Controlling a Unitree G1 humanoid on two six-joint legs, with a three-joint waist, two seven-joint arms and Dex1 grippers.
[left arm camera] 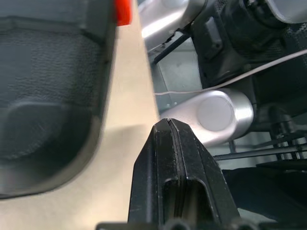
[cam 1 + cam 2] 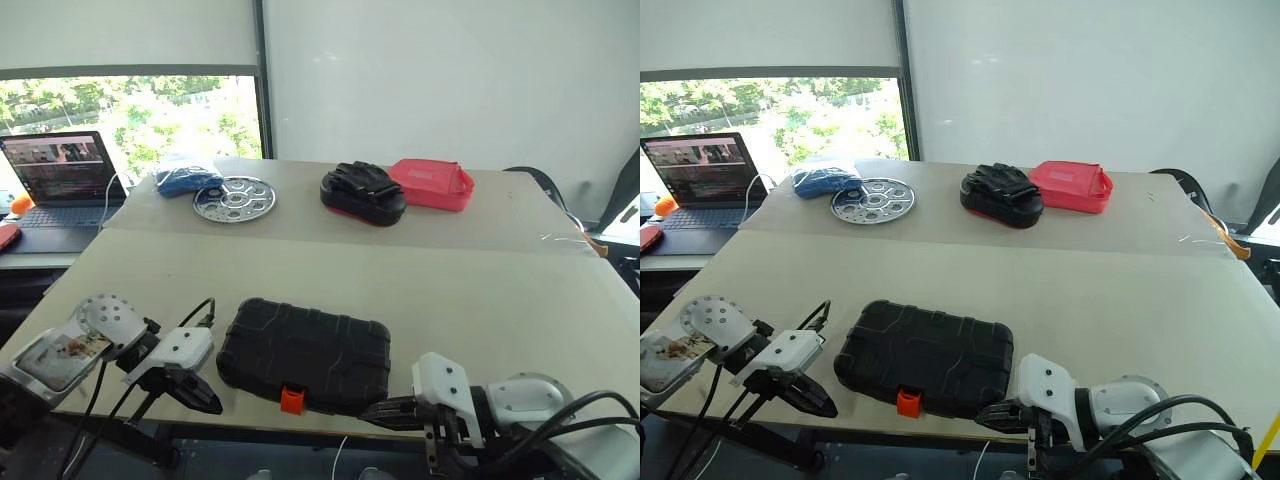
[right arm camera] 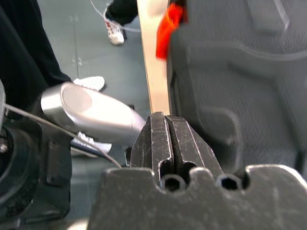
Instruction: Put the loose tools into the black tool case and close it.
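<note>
The black tool case [image 2: 305, 353] lies flat with its lid facing up near the table's front edge, its orange latch [image 2: 291, 399] facing me. My left gripper [image 2: 210, 403] is shut and empty, hanging just off the case's front left corner, apart from it. My right gripper [image 2: 372, 412] is also shut and empty, at the table's edge by the case's front right corner, pointing toward the latch. The left wrist view shows the case's [image 1: 43, 96] textured lid beside shut fingers [image 1: 168, 143]. In the right wrist view the latch [image 3: 168, 26] is ahead. The loose tools are out of view.
At the back of the table lie a round perforated steel plate [image 2: 234, 198], a blue bundle [image 2: 187, 180], a black glove heap on a red-edged base [image 2: 363, 192] and a red pouch [image 2: 432, 184]. A laptop [image 2: 62, 180] sits on a side desk, left. A person's shoes [image 3: 115, 28] are on the floor.
</note>
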